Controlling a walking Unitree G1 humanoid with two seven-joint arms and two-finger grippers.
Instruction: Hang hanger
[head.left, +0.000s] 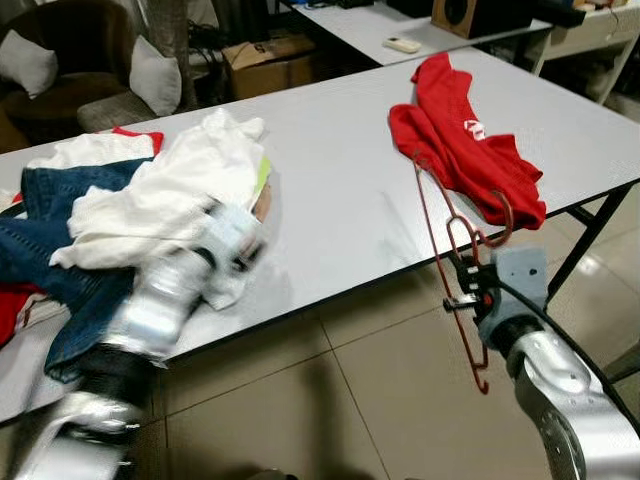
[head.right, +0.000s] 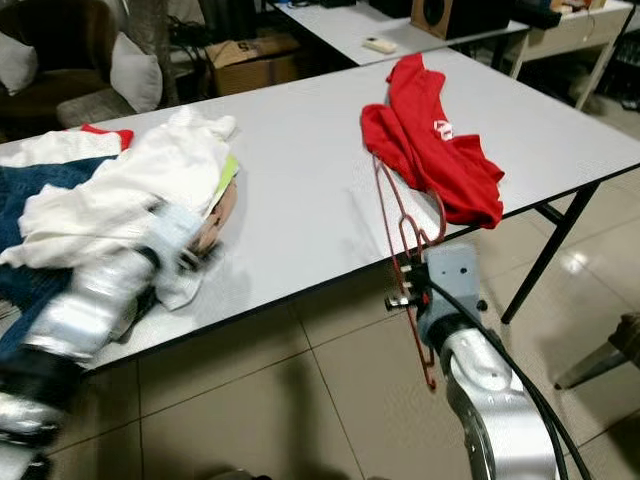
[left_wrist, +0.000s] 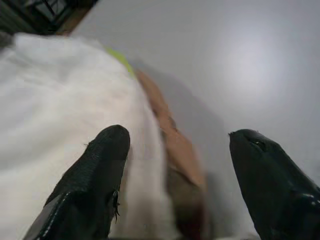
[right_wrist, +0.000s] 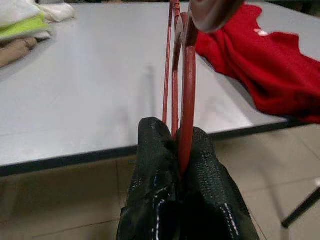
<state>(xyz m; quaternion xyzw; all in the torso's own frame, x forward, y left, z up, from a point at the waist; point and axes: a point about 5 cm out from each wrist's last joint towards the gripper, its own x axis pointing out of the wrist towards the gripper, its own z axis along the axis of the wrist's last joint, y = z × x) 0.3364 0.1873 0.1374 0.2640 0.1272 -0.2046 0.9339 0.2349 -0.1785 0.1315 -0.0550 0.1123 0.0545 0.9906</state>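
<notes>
Over on the left, the left hand (head.left: 240, 235) is out over the heap of laundry on the counter (head.left: 340, 190), its two black fingers (left_wrist: 95, 175) spread wide apart with nothing between them. It hovers at the edge of the white garment (head.left: 170, 195), where a strip of tan cloth (left_wrist: 170, 145) and a flash of yellow-green peek out from under the white. The arm is blurred, so it looks to be in motion. Beneath and beside the white garment lie the blue jeans (head.left: 45, 240).

Moving right across the bare grey top, a red T-shirt (head.left: 460, 145) lies crumpled near the far right corner, part of it draping toward the edge.

Furthest right, just off the counter's front edge and over the tiled floor (head.left: 350, 400), the right hand (head.left: 470, 288) is clamped tight on the red wire hanger (head.left: 440, 215). The fingers pinch the wire partway along it; the upper part rises toward the T-shirt and seems to touch or overlap its lower hem, while the lower end hangs below the hand, clear of the floor.

As I judge it, the hanger is already secured and the step in hand is the left hand's, moving over the laundry. No rail or hook is anywhere I can see, and the next move calls for holding the hanger where it is, keeping the grip firm so the thin wire does not swivel, while the left hand works at the laundry heap
</notes>
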